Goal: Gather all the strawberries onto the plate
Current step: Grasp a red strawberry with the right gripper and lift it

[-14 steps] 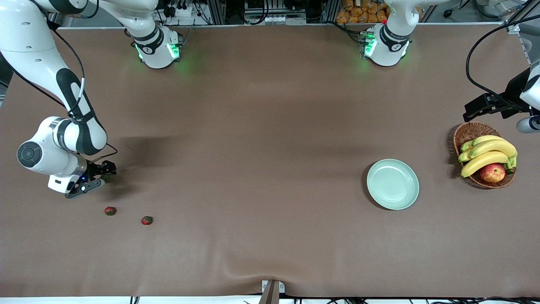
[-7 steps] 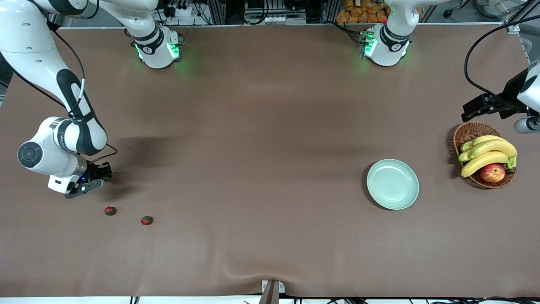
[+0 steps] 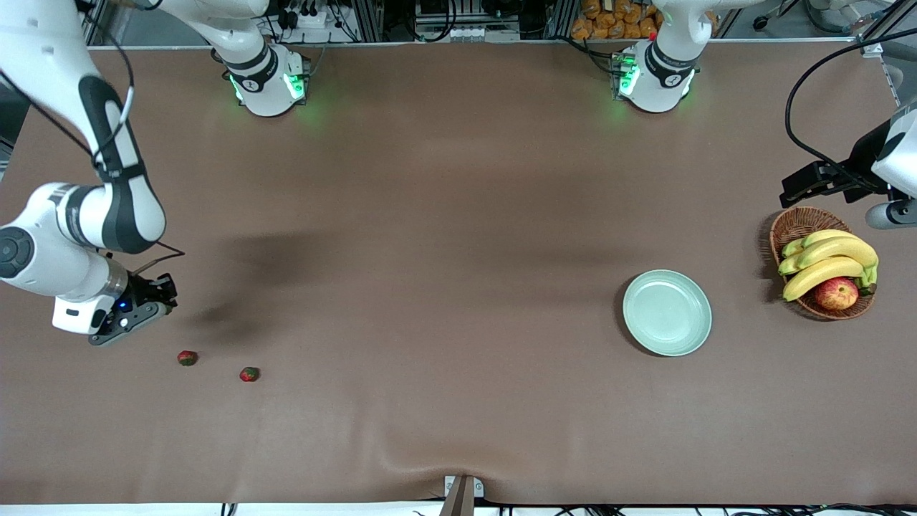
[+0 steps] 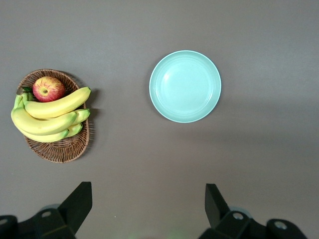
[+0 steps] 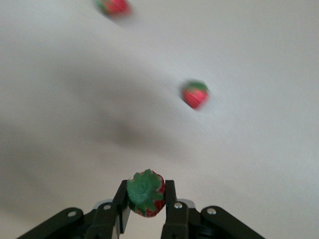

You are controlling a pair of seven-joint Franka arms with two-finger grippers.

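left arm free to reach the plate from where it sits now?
Probably yes. The left gripper hangs open and empty above the table at its own end; the plate lies bare in its wrist view, apart from the basket, with nothing between.

1. Tiny red strawberry with dark green leafy top [image 5: 145, 193] sits between black metal fingers [image 5: 170, 201] of the right gripper [image 5: 144, 206].
2. Two other small red-and-green strawberries [image 3: 187, 357] [image 3: 249, 374] lie on the plain brown tablecloth [image 3: 430, 287].
3. Round pale mint-green glossy plate [image 3: 667, 312], unpatterned.
4. Brown woven wicker basket [image 3: 795, 226] holds yellow bananas with greenish ends [image 3: 831, 261] and a red-yellow apple [image 3: 836, 293].
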